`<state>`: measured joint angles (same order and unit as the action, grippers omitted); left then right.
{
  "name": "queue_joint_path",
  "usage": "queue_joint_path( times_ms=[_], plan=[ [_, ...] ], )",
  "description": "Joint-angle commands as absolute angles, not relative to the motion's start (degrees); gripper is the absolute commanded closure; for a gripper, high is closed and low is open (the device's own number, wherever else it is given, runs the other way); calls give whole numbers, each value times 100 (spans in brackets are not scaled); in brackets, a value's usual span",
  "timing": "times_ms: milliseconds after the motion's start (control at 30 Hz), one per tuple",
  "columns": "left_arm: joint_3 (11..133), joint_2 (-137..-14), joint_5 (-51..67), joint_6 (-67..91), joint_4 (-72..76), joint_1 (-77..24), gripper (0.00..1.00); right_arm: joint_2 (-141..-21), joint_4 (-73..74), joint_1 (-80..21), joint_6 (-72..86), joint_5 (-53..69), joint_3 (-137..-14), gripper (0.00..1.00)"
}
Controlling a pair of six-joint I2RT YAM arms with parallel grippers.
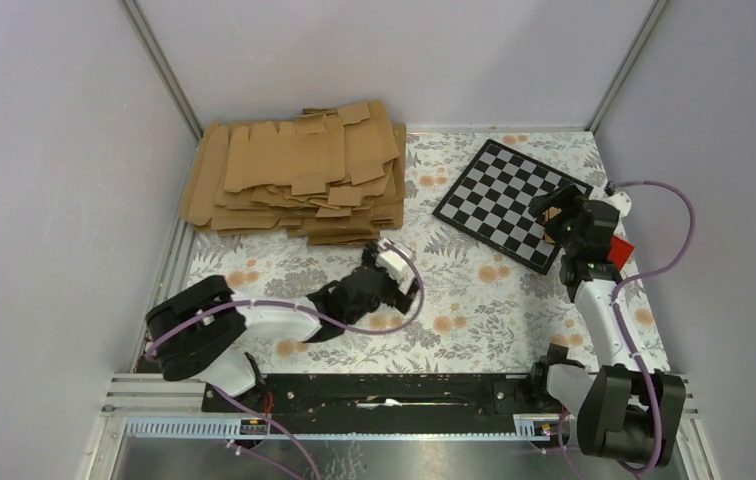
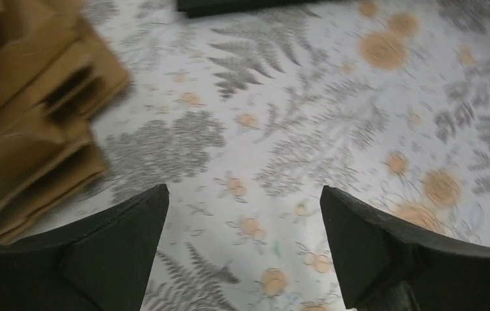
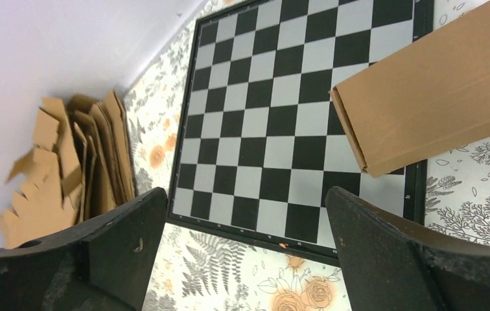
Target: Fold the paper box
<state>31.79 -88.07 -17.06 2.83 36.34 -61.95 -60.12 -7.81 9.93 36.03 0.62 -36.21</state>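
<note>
Lying partly on the edge of the chessboard (image 3: 262,123) and partly on the flowery tabletop (image 1: 474,300), the paper box (image 3: 430,91) looks like a closed brown box. The right fingers (image 3: 151,210) are spread wide above the board, near the box, and hold nothing. The left fingers (image 2: 155,207) are wide apart too, over the bare tabletop, with nothing between them. A big pile of flat brown cardboard (image 1: 299,175) sits at the back left, close to the left fingers. A small red block (image 1: 621,250) is by the right arm.
</note>
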Motion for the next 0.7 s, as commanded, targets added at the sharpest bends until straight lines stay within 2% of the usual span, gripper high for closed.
queue_joint_path(
  times_ms=[0,133,300,533,667],
  plan=[
    [2887,-7890,-2029,1143,3508,-5534,1,-6142,-1374,536,3017,-81,-3335,0],
    [2319,-6999,-2137,1535,3519,-4713,1,-6448,-1490,212,2817,354,-3221,0],
    [1889,-5976,-2848,1520,3331,-3885,1,-6443,-2836,202,2845,764,-2314,0],
    [2115,-6016,-3672,796,3238,-3323,1,-6232,-3460,193,2376,-739,-2053,0],
    [1700,-6077,-3930,607,3880,-2818,1,-6500,-4732,193,1617,-1160,-1675,0]
  ],
)
